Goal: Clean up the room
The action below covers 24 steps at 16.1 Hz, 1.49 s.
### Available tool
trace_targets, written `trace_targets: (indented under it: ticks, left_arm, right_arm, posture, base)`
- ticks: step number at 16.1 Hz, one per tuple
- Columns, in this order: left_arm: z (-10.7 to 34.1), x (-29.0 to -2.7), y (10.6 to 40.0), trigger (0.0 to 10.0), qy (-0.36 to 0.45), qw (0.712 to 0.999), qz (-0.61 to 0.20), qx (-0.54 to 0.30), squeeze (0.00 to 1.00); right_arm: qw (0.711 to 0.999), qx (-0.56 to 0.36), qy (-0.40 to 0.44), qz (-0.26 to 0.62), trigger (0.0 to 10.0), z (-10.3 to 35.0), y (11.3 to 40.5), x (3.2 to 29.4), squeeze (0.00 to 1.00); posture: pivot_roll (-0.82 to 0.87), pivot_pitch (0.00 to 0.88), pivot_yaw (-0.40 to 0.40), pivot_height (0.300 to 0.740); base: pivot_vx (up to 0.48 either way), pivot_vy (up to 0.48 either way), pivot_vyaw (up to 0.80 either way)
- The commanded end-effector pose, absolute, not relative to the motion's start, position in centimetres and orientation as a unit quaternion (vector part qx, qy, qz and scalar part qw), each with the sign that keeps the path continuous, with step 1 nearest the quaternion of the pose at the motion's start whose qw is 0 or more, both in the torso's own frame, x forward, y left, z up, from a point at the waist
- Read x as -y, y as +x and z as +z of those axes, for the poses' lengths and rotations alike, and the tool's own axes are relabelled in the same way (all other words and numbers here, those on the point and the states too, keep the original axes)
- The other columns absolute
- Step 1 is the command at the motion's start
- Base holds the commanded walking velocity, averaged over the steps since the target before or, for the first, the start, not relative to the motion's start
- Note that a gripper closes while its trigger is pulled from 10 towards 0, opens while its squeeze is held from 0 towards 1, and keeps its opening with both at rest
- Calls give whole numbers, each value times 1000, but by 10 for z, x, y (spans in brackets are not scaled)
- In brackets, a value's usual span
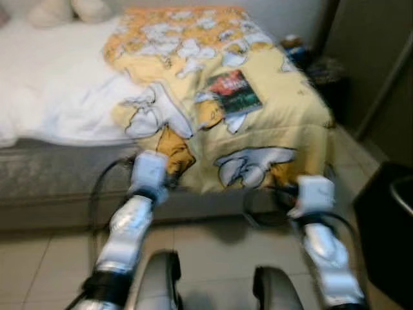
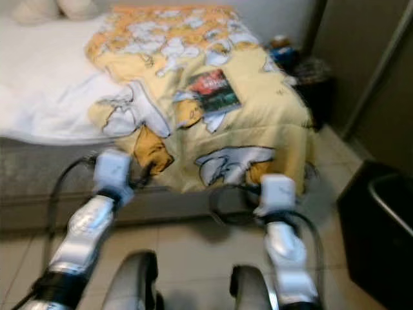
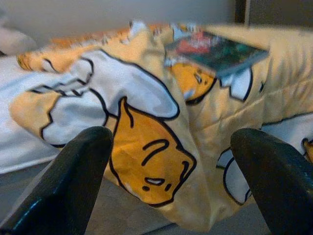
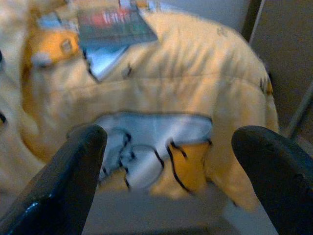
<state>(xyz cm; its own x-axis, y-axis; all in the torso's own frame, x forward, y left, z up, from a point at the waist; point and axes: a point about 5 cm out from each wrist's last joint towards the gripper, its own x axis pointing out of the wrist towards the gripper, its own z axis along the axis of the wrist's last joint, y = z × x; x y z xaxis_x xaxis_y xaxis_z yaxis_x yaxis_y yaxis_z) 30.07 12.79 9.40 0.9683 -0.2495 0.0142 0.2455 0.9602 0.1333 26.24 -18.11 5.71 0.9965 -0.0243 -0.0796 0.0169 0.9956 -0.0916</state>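
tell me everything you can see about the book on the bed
The book is a thin, dark-covered paperback by the look of it, with a red patch near the top and green below; the print is too blurred to read. It lies flat and closed, slightly askew, on the yellow cartoon-print blanket, toward the foot of the bed. Nothing else touches it; both grippers are short of it.

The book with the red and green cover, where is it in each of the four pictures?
Left eye view: the book lies on the yellow blanket, right of the middle.
Right eye view: near the middle, on that blanket.
Left wrist view: far up beyond the open left gripper, tilted.
Right wrist view: high up beyond the open right gripper, toward one corner.
Shared landmark: the blanket's cartoon prints.
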Motion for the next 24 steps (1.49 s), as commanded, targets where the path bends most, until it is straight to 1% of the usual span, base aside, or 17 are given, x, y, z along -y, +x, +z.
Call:
trace_targets:
  ticks: [1, 4, 9, 14, 17, 19, 20, 22, 24]
  left_arm:
    - [92, -132, 298, 10000, 71, 989, -129, 19, 0]
    - [98, -129, 297, 10000, 67, 986, -146, 39, 0]
    - [100, -124, 295, 10000, 69, 982, -169, 52, 0]
    - [108, -118, 292, 10000, 69, 976, -196, 70, 0]
    - [122, -117, 290, 10000, 56, 973, -209, 81, 0]
    - [132, -118, 293, 10000, 40, 975, -200, 87, 0]
    - [132, -119, 293, 10000, 43, 975, -198, 87, 0]
    - [121, -126, 293, 10000, 35, 981, -179, 58, 0]
    - [107, -132, 294, 10000, 6, 989, -150, 12, 0]
  right_arm:
    - [999, -8, -44, -1, 10000, 70, 271, 175, 0]
    - [999, 0, -40, -5, 10000, 73, 272, 176, 0]
    - [999, 0, -37, -7, 10000, 73, 271, 175, 0]
    - [999, 18, -48, -2, 10000, 79, 267, 173, 0]
    - [998, 41, -52, -1, 10000, 93, 264, 169, 0]
    - [998, 34, -47, -7, 10000, 91, 259, 172, 0]
    - [998, 29, -47, -9, 10000, 88, 257, 173, 0]
    - [999, 20, -44, -21, 10000, 86, 255, 178, 0]
    - [998, 14, -49, -28, 10000, 85, 258, 178, 0]
  posture:
    - [-162, 0, 57, 609]
    - [-159, 0, 50, 609]
    - [-153, 0, 48, 609]
    - [-143, 0, 50, 609]
    - [-139, 7, 61, 609]
    - [-145, 13, 66, 609]
    - [-152, 0, 69, 609]
    - [-164, 0, 74, 609]
    - [-170, 0, 79, 609]
  base:
    - [435, 0, 0]
    - [435, 0, 0]
    - [434, 0, -555]
    - [434, 0, 0]
    - [0, 0, 0]
    - [0, 0, 0]
    - [0, 0, 0]
    - [0, 0, 0]
    - [0, 0, 0]
